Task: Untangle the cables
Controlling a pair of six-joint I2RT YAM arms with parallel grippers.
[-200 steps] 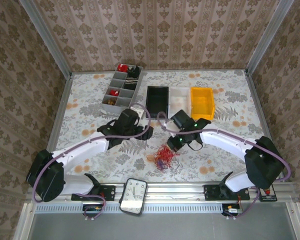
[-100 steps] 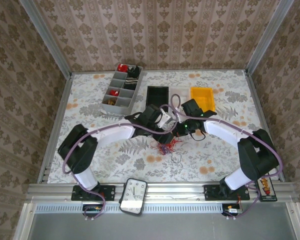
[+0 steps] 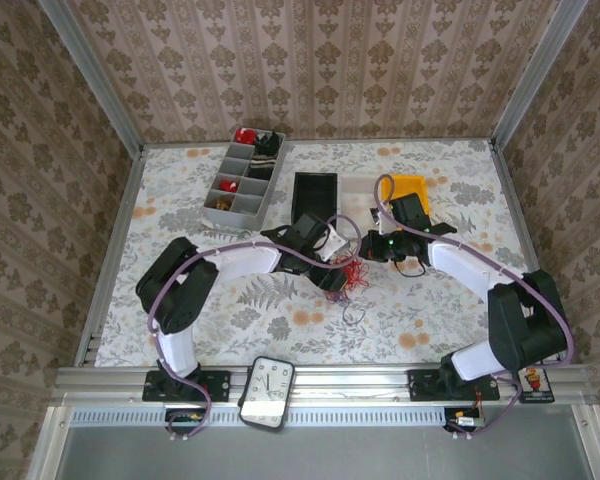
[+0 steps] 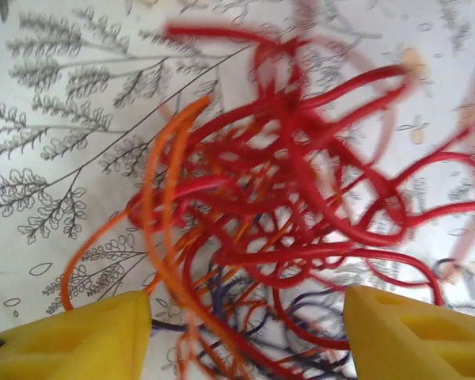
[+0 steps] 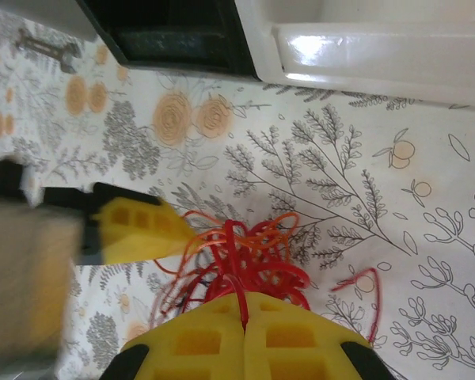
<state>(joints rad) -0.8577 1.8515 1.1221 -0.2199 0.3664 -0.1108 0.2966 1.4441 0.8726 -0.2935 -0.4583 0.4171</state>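
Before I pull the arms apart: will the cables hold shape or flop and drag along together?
Probably floppy: the cables are thin strands in loose curls. Likely light, since the right pincer holds them by a few strands. Interlocked loops will probably drag together.

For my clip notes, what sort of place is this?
Probably a robot test cell, not a home: a floral table boxed in by wallpapered panels, two arms bolted at its near edge, sorting bins at the back.

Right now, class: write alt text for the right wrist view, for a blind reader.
The right gripper, yellow fingers shut, pinches the cables, a red and orange tangle, on a floral tablecloth. A black bin and a white bin lie beyond.
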